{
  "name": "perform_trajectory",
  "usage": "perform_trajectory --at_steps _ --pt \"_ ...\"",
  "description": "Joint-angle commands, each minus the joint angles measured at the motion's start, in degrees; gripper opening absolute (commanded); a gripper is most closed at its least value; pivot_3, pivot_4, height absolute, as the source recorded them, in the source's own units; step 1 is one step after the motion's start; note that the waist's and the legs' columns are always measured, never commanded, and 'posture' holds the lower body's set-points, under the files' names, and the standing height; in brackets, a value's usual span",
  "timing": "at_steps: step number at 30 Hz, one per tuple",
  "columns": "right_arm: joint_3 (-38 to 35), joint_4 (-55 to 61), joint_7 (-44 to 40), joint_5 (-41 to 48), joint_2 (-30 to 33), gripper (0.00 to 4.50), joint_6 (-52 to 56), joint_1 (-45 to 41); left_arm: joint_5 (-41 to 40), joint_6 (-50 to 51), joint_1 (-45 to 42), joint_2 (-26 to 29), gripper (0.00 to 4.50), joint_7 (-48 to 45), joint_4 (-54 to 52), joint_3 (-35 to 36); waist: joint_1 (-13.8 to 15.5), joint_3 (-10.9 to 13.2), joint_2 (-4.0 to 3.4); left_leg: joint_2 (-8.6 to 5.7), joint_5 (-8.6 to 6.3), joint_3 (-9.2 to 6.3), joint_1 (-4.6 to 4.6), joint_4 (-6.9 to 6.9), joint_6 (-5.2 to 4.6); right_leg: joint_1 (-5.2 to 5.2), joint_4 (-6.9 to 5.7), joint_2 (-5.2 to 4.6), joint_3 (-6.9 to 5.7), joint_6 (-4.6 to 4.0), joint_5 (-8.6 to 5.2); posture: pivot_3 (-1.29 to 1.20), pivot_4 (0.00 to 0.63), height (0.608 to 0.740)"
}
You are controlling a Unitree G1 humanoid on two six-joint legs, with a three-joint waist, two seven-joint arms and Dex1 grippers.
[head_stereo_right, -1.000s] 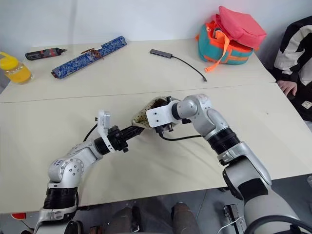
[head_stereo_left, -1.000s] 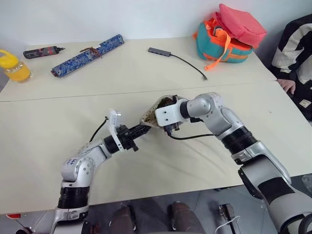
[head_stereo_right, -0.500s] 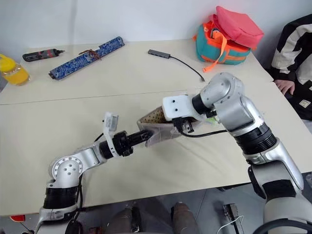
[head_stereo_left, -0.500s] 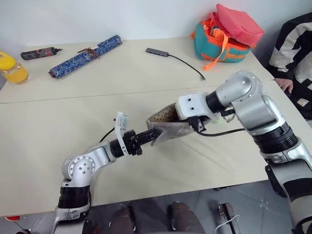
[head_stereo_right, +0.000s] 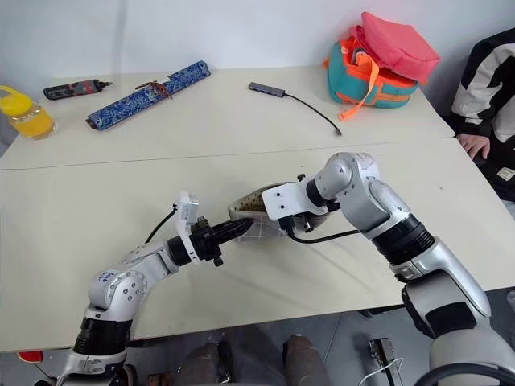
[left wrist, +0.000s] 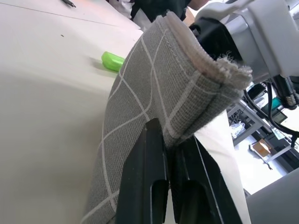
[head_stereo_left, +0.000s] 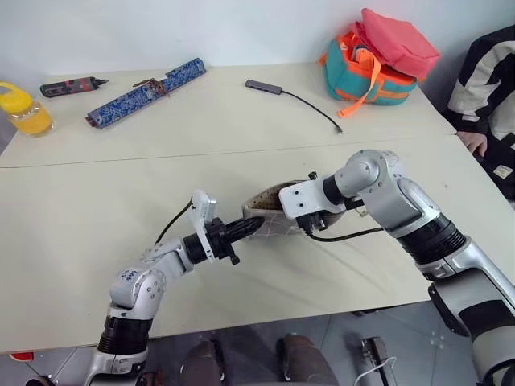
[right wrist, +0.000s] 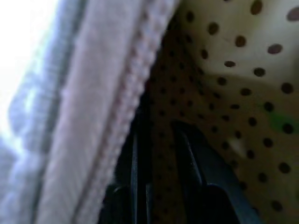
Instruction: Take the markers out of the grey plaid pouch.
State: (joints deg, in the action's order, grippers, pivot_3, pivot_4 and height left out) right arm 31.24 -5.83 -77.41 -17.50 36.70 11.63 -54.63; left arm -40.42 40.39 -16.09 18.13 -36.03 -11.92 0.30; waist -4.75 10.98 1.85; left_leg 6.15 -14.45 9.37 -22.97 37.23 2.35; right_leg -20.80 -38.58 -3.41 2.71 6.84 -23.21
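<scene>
Left wrist view: L gripper (left wrist: 169, 158) pinched on grey plaid pouch (left wrist: 154, 116) edge.

Head stereo pair looking down over table (head_stereo_left: 96, 201), wrist views close on pouch (left wrist: 154, 93), shared by all.

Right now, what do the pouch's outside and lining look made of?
The grey plaid pouch looks like coarse woven fabric, matte, with visible weave, white grid lines and a frayed edge. Its lining seems a smoother tan cloth printed with dark dots.
</scene>
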Motion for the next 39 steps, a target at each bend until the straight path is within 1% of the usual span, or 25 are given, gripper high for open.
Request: perform_trajectory --at_steps 1,7,11,15,18,21,22,27,31,34,36,39 --pt "1.14 -0.74 -0.66 -2.06 0.93 1.19 1.37 2.12 0.06 -1.07 0.08 0.00 0.00 -0.53 -2.00 0.14 0.01 0.00 0.00 0.00 -0.01 -0.05 0.12 -0.01 -0.01 0.20 0.12 0.00 -0.06 0.00 0.00 0.00 0.150 0.740" --pt "1.15 0.80 -3.02 -2.03 1.60 1.19 3.33 3.41 0.50 -1.27 0.05 0.24 0.00 -0.77 -2.44 -0.39 0.19 0.00 0.01 -0.02 -0.04 -0.12 0.60 -0.17 -0.05 0.92 0.67 0.00 -0.14 -0.01 0.01 0.00 0.150 0.740" --pt "0.17 2.37 -4.48 -0.79 1.14 1.19 5.89 2.74 0.70 -1.20 0.06 0.39 0.00 -0.72 -2.58 -0.66 0.18 0.00 0.01 -0.04 -0.09 -0.14 0.60 -0.21 -0.06 0.94 0.72 -0.01 -0.15 -0.01 0.01 0.00 0.150 0.740" --pt "2.43 -1.36 -1.38 -3.47 0.39 1.19 1.59 4.15 1.32 -1.81 -0.36 0.12 0.00 -0.22 -1.98 -0.42 0.19 0.00 0.01 -0.04 -0.10 -0.20 0.59 -0.22 -0.06 0.96 0.75 -0.02 -0.20 -0.01 0.01 0.00 0.150 0.740" --pt "2.24 -2.42 -0.48 -3.38 -0.53 1.19 1.71 4.39 1.33 -1.70 -0.33 0.01 0.00 -0.13 -2.21 -0.08 0.03 0.00 0.01 -0.04 -0.11 -0.20 0.64 -0.22 -0.06 1.03 0.78 -0.01 -0.19 -0.01 0.01 0.00 0.150 0.740" --pt "0.33 -3.30 1.17 -2.27 -1.55 0.63 1.54 3.41 2.79 -2.42 0.01 0.87 0.00 -0.39 -2.43 -0.52 -0.07 0.00 0.01 -0.03 -0.11 -0.20 0.79 -0.20 -0.07 1.21 0.82 -0.01 -0.18 -0.01 0.01 0.00 0.150 0.740" --pt "-0.61 -3.22 1.17 -1.62 -1.68 0.56 1.85 2.68 2.93 -2.53 0.22 1.00 0.00 -0.46 -2.43 -0.42 -0.08 0.00 0.01 -0.03 -0.11 -0.19 0.79 -0.18 -0.07 1.22 0.82 -0.01 -0.18 -0.01 0.01 0.00 0.150 0.740" --pt "-6.54 -0.05 0.67 4.30 -2.40 0.56 4.24 0.38 4.34 -4.53 0.07 1.46 0.00 -0.14 -2.04 0.22 0.13 0.00 0.01 -0.04 -0.13 -0.19 0.75 -0.23 -0.08 1.16 0.83 -0.03 -0.17 -0.01 0.01 0.00 0.150 0.740" --pt "-10.50 2.29 0.32 8.31 -1.62 0.56 6.84 -1.60 9.06 -9.46 -1.45 2.70 0.00 -0.03 -0.34 -0.18 0.25 0.01 0.00 -0.03 -0.19 -0.20 0.62 -0.28 -0.06 1.01 0.84 -0.03 -0.20 -0.01 0.01 0.00 0.150 0.740" --pt "-11.63 1.53 2.48 8.73 -1.96 0.56 6.16 -2.37 8.61 -10.25 -2.27 2.46 0.00 -0.14 0.65 1.08 0.29 0.02 -0.02 -0.04 -0.24 -0.16 0.58 -0.32 -0.07 0.94 0.87 -0.04 -0.20 0.00 0.00 0.00 0.150 0.740" --pt "-12.05 -0.86 5.24 8.11 -2.46 0.56 3.49 -2.98 8.64 -11.41 -2.77 2.58 0.00 -1.23 0.76 1.30 0.24 0.02 -0.02 -0.02 -0.31 -0.14 0.58 -0.31 -0.06 0.93 0.89 -0.04 -0.21 0.00 0.00 0.00 0.150 0.740" --pt "-13.98 0.81 4.26 12.70 -3.68 0.56 6.13 -2.11 11.42 -15.25 -4.67 2.43 0.00 0.28 2.85 2.41 0.28 0.02 -0.02 -0.01 -0.33 -0.09 0.52 -0.32 -0.05 0.84 0.89 -0.04 -0.20 0.01 0.00 0.00 0.150 0.740"
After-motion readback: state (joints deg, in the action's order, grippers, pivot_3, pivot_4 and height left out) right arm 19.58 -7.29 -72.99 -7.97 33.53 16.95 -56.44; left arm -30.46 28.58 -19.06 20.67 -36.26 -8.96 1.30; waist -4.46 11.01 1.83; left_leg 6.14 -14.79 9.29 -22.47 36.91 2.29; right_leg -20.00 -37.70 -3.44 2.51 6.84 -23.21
